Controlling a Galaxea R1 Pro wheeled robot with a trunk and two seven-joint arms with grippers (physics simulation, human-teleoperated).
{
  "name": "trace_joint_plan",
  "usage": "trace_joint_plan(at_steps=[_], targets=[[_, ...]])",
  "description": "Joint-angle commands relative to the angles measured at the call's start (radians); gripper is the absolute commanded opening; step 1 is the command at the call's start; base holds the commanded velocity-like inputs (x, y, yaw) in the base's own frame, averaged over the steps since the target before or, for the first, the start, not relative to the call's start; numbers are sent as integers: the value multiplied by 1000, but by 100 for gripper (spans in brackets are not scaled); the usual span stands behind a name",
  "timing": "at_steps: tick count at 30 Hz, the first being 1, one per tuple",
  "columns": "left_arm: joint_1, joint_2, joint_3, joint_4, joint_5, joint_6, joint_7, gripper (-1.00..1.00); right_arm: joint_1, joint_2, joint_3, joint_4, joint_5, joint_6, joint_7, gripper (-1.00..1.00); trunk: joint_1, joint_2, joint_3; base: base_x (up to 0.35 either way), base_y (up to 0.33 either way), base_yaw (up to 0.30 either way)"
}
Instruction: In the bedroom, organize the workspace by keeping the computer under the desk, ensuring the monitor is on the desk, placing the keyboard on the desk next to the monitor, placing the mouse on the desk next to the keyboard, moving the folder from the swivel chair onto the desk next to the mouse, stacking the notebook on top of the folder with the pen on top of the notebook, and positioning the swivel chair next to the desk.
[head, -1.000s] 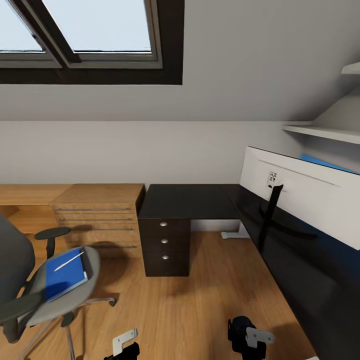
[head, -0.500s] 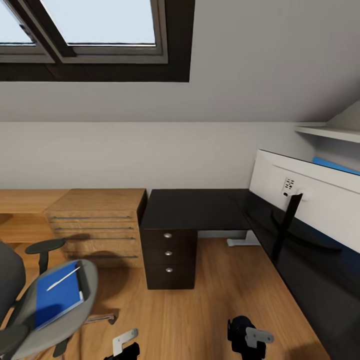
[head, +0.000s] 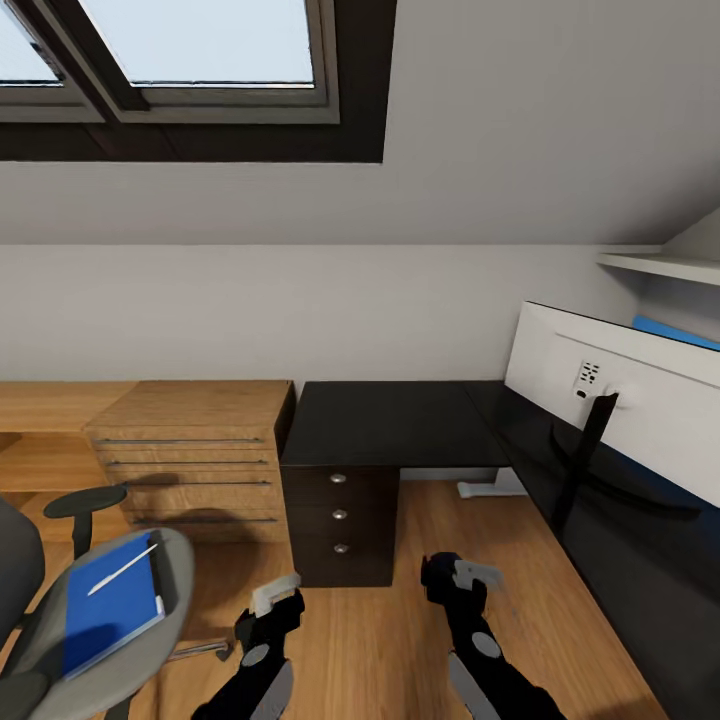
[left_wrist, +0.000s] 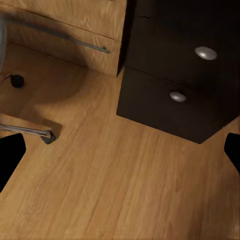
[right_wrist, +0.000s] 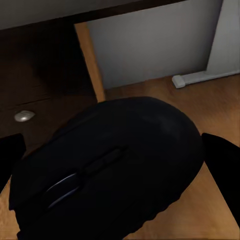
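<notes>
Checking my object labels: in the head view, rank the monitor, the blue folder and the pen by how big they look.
1. Monitor, though it is cut by the frame edge.
2. Blue folder.
3. Pen, a thin white line on the folder.

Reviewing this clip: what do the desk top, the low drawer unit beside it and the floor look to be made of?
The desk looks like black laminate or lacquered board: its top gives a faint glossy reflection near the monitor. The drawer unit looks like light wood or veneer, with visible grain and thin metal-looking rail handles. The floor looks like warm wood planking, with grain lines running along it. These are renders, so all three are guesses from looks alone.
</notes>
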Motion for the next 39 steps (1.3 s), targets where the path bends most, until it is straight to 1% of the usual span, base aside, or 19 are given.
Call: trace_joint_plan(at_steps=[1, 3, 5, 6, 7, 8, 9, 10, 11, 14, 17, 21, 23, 25, 35, 39], targets=[[-1, 1, -10, -34, 12, 24, 10, 100, -5, -1, 6, -35, -14, 33, -16, -100, 0, -1, -2, 1, 0, 0], [-1, 1, -15, -182, 12, 163, 37, 100, -14, 0, 6, -192, -13, 203, -72, -100, 0, -1, -2, 0, 0, 0], [-1, 1, -16, -345, 14, 293, 81, 100, -38, 2, 0, -339, -17, 408, -145, -100, 0, -1, -2, 0, 0, 0], [-1, 1, -16, -385, 15, 323, 93, 100, -52, 2, -5, -366, -19, 461, -168, -100, 0, -1, -2, 0, 0, 0], [-1, 1, -16, -458, 15, 379, 113, 100, -88, 3, -20, -407, -26, 566, -210, -100, 0, -1, -2, 0, 0, 0], [-1, 1, -16, -490, 16, 406, 121, 100, -108, 3, -31, -422, -32, 615, -227, -100, 0, -1, -2, 0, 0, 0], [-1, 1, -15, -538, 17, 454, 133, 100, -146, 3, -62, -444, -56, 707, -250, -100, 0, -1, -2, 0, 0, 0], [-1, 6, -13, -555, 19, 520, 148, 100, -194, 3, -126, -450, -122, 832, -275, -100, 0, -1, -2, 0, 0, 0], [-1, 7, -14, -521, 18, 529, 152, 100, -203, 2, -139, -445, -133, 846, -279, -100, 0, -1, -2, 0, 0, 0], [-1, 9, -17, -422, 16, 529, 153, 100, -213, 1, -153, -458, -147, 849, -284, -100, 0, -1, -2, 11, 0, 0], [-1, 8, -18, -388, 15, 515, 153, 100, -214, 0, -159, -489, -153, 842, -285, -100, 0, -1, -2, 148, 0, 0], [-1, 7, -24, -378, 15, 479, 153, 100, -212, 0, -161, -500, -160, 837, -289, -100, 0, -1, -2, 267, 0, 0], [-1, 8, -32, -375, 14, 447, 152, 100, -205, 1, -161, -509, -163, 837, -290, -100, 0, -1, -2, 303, 0, 0], [-1, 9, -36, -374, 14, 435, 151, 100, -200, 2, -161, -512, -165, 836, -291, -100, 0, -1, -2, 312, 0, 0], [-1, 9, -41, -375, 14, 423, 152, 100, -193, 6, -155, -514, -167, 835, -290, -100, 0, -1, -2, 319, 0, 45], [-1, 9, -41, -393, 14, 424, 152, 100, -193, 11, -153, -514, -168, 835, -289, -100, 0, -1, -2, 310, 0, 20]])
